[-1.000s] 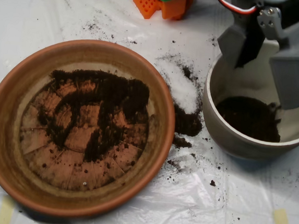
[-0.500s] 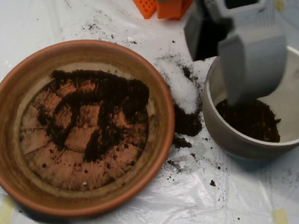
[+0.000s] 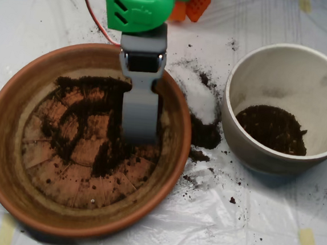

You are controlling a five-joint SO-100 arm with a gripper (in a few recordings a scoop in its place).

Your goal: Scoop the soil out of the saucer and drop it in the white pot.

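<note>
The arm reaches down from the top of the frame, its green part up high and the grey end effector hanging over the right part of the saucer. The end effector points straight down the picture, its tip over the soil. From above I cannot tell if its two halves are open or closed, or if it has any soil in it.

The saucer sits at the left on the bench. Dark soil lies in a thin patch on its floor. The white pot stands at the right, apart from the saucer, with a heap of soil in it. Between them lies a white powder patch and some spilled soil. Orange blocks sit at the top edge.
</note>
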